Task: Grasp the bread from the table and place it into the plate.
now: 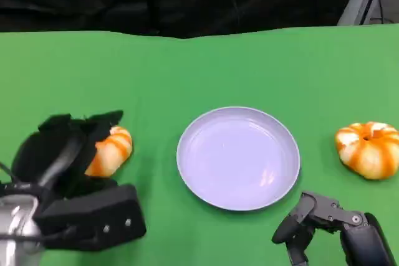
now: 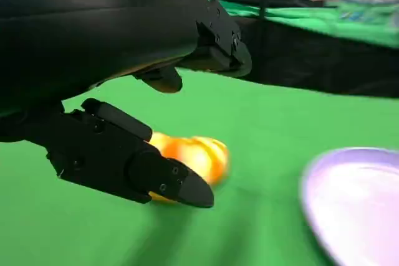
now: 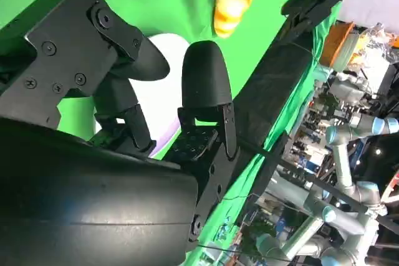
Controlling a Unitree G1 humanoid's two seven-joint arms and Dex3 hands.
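Covering table (image 1: 199,66): green cloth, dark bkgd.

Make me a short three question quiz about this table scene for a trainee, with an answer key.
1. True or false: the white plate already has bread on it.
2. Which hand is reaching for a striped orange bread roll? A) left hand B) right hand
3. Fill in: the second bread roll lies on the green table on the plate's ____ side.

Key: 1 false. 2 A. 3 right, apart from the plate and from the right hand, whose fingers hold nothing.
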